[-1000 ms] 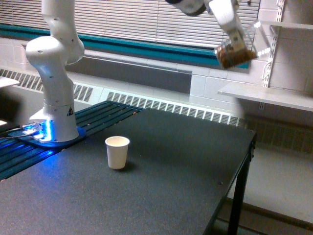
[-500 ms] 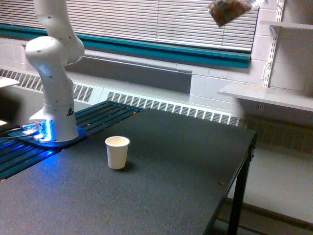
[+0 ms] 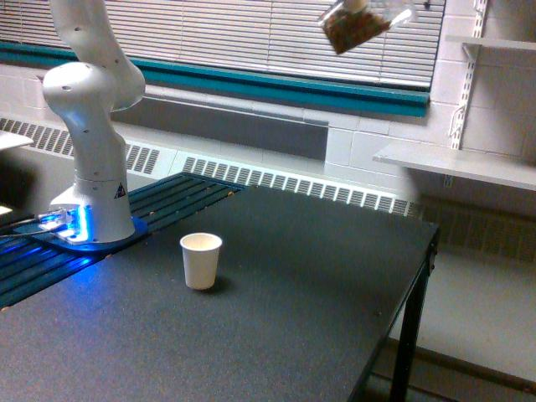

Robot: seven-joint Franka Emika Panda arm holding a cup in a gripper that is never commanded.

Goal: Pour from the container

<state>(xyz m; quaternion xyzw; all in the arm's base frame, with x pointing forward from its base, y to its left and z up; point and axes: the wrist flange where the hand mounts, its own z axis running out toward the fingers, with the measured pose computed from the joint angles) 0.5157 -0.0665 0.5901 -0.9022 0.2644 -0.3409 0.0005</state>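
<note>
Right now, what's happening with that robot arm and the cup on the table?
The robot arm is carrying a clear container of brown material high near the top of the exterior view, tilted. Over the last second it has swung toward the view's left. All but a fingertip of the jaws is out of frame. A white paper cup stands upright on the black table, well below and left of the container. Nothing is pouring yet.

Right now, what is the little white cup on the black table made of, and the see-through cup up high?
The small white cup looks like paper: matte, opaque, thin-rimmed, cream inside. The clear container tilted near the top of the picture seems to be plastic, possibly glass: you see brown contents through its wall. The black table has a dull, slightly speckled top, perhaps laminate or a rubbery mat.
</note>
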